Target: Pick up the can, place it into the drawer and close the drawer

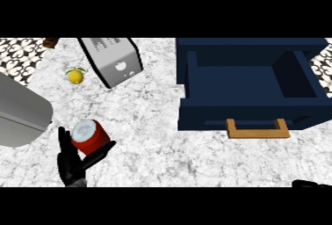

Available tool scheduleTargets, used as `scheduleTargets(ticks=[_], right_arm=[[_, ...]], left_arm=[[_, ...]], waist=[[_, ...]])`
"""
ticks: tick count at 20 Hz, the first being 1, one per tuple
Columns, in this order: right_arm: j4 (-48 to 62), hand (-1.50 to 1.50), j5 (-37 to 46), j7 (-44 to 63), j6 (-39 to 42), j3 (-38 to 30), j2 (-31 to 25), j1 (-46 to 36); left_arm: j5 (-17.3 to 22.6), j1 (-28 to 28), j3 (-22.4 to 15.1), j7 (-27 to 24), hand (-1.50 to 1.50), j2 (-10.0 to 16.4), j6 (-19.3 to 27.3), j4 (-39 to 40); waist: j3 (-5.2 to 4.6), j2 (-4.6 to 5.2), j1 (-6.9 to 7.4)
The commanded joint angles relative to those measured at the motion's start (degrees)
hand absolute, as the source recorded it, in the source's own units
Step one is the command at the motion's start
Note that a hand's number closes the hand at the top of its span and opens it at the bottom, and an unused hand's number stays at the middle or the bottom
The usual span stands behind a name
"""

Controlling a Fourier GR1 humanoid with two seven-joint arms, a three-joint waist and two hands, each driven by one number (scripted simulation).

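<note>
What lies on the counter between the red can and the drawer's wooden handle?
Nothing. In the head view the marble counter between the can, standing at the open left hand, and the drawer's handle is bare.

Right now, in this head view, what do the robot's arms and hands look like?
The left hand is plain black, with slim fingers and a thumb; no markings, cables or sleeve show. Its forearm is almost wholly cut off at the lower edge. Of the right hand only a black sliver shows at the lower right corner.
</note>
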Motion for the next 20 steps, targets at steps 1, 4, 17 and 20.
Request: scheduleTargets(ticks=[1,4,17,20], right_arm=[[-1.28,-1.5,-3.57,1.07,1.82,-2.71,-1.01,1.14],[-1.49,-1.5,2.63,1.59,-1.27,2.15,1.39,-1.12],[-4.87,-1.5,-0.64,1.76,0.57,-1.65,0.65,0.91],[-6.9,-1.5,0.57,4.03,-0.18,-0.27,0.27,-0.16]], left_arm=[[0.0,-3.31,0.48,-1.01,-1.5,1.45,-3.9,5.42],[0.87,-6.97,2.06,-2.97,-1.5,3.17,-8.68,12.06],[0.59,-16.34,2.53,-8.83,1.5,3.42,-16.7,21.94],[-2.52,-19.73,-3.1,-2.2,1.5,4.15,-20.07,18.78]], waist=[[-0.01,0.03,-0.14],[-0.03,0.08,-0.09],[-0.07,0.16,-0.66],[-0.09,0.09,-0.99]])
